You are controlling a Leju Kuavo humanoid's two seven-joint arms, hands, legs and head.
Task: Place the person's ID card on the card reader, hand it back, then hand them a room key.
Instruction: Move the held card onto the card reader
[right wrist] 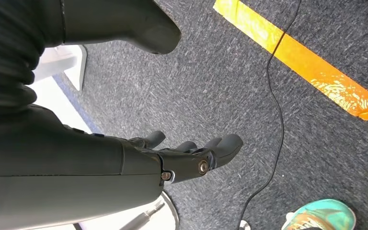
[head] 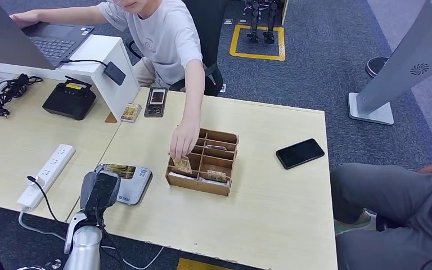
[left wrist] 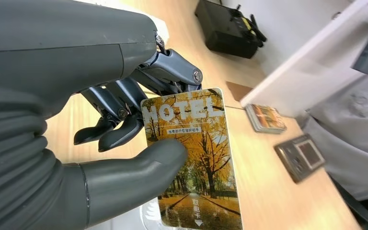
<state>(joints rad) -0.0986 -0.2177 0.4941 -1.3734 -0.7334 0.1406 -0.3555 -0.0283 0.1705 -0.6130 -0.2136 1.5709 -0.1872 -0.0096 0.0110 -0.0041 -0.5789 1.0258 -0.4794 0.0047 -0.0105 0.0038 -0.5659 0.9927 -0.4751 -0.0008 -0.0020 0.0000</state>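
One card [left wrist: 191,163] upright in left hand [left wrist: 124,124].

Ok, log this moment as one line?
left hand: pinches hotel card over card reader | right hand: empty | person's hand: in wooden organizer

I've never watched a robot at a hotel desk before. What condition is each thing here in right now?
Left hand: pinching the card.
Hotel card: held upright over the card reader.
Right hand: hanging above the floor, fingers apart, holding nothing.
Wooden card box: open-topped, a person's hand reaching in.
Black phone: flat, screen dark.
Laptop: open.
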